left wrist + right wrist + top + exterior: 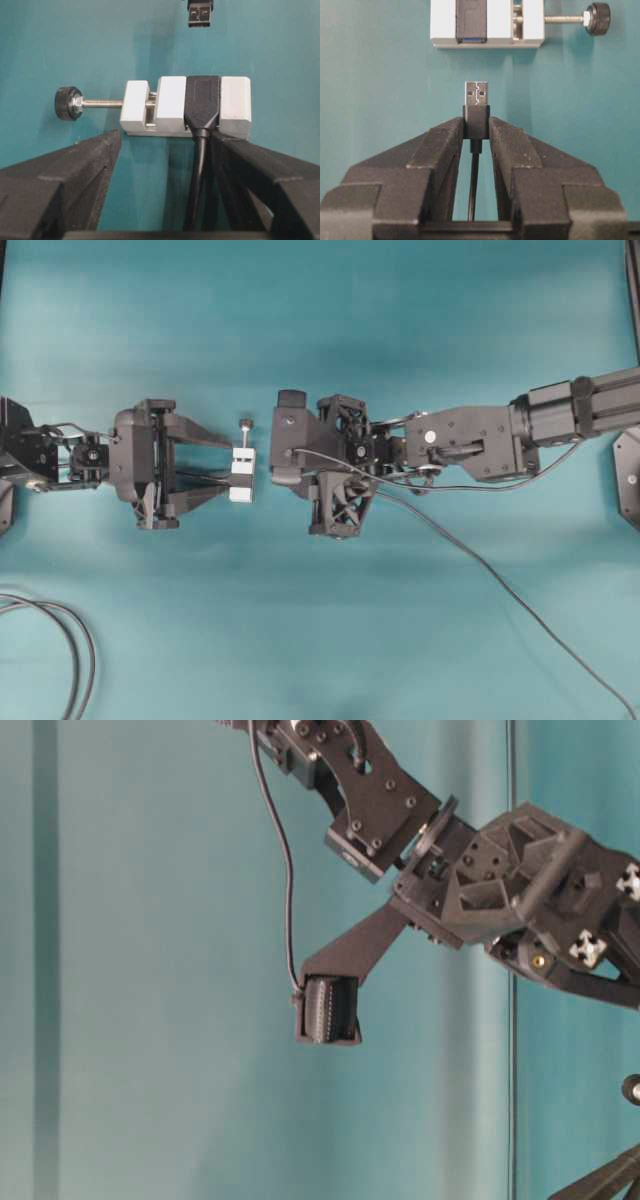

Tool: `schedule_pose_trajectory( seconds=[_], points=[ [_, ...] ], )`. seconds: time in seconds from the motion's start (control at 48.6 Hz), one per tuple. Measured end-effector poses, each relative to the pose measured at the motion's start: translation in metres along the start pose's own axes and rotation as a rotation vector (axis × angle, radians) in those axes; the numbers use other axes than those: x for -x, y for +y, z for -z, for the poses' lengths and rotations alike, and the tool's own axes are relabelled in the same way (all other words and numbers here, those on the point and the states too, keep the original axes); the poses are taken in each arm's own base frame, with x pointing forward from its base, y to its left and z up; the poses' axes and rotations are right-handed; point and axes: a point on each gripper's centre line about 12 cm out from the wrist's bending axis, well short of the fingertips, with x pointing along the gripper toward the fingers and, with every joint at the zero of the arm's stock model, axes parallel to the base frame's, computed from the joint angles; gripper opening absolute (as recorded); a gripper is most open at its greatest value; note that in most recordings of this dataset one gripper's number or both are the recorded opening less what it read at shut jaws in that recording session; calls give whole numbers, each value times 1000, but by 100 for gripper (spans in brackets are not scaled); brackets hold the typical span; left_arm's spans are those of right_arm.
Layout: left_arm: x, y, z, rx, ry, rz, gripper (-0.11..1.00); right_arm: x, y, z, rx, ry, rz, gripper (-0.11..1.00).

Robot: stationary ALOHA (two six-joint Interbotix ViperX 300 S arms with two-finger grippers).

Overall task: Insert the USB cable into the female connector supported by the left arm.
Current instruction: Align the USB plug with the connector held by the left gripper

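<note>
My right gripper (476, 126) is shut on the black body of the USB cable's plug (476, 97). The silver tip sticks out ahead of the fingers and points at the female connector (471, 20), a short gap away and nearly in line. The connector (202, 97) sits clamped in a white block (170, 102) with a dark-knobbed screw (67, 102). My left gripper (167, 135) is open, and its fingertips rest against the block's near side (243, 462). The plug (201, 12) shows at the top edge of the left wrist view. The USB cable (480, 560) trails off to the lower right.
Thick looped black cables (75, 650) lie at the lower left of the teal cloth. The right arm's forearm (580, 410) reaches in from the right edge, beside a black base plate (628, 480). In the table-level view the right gripper (325, 1010) hangs above the surface.
</note>
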Motion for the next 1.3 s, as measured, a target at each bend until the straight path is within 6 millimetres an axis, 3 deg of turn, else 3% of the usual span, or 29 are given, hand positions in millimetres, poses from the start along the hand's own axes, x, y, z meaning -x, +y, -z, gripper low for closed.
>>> schedule_pose_trajectory(
  seconds=[1.296],
  points=[
    [-2,0,-1,2,2,0,83,-19,0,-7,3,21,5,21]
  ],
)
